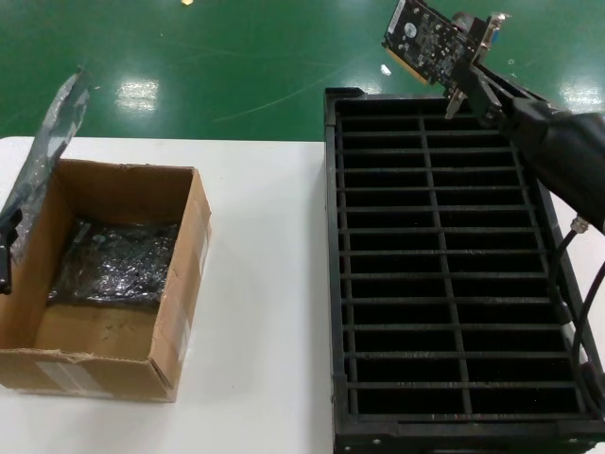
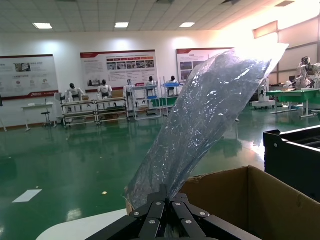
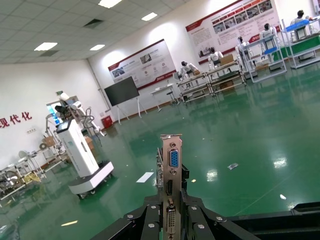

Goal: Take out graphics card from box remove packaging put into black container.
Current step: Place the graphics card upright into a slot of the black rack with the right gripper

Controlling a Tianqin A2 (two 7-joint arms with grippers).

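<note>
Hanging in the air above the far right corner of the black container [image 1: 378, 284], the graphics card [image 1: 423, 38] is clear of the slots. Its long axis runs tilted, the board end toward upper left, the silver bracket with blue port [image 3: 173, 159] toward the right arm. The right gripper [image 1: 465, 78] has its fingers clenched on the bracket end [image 3: 170, 200]. On the left side of the worktop [image 1: 265, 284] stands the box [image 1: 180, 274], open-topped, with a crinkled dark wrapped item [image 1: 118, 265] lying inside. The left gripper [image 2: 164, 207], at the box's left edge, has its fingers clamped on the packaging [image 2: 205, 115], which stands upright, leaning.
</note>
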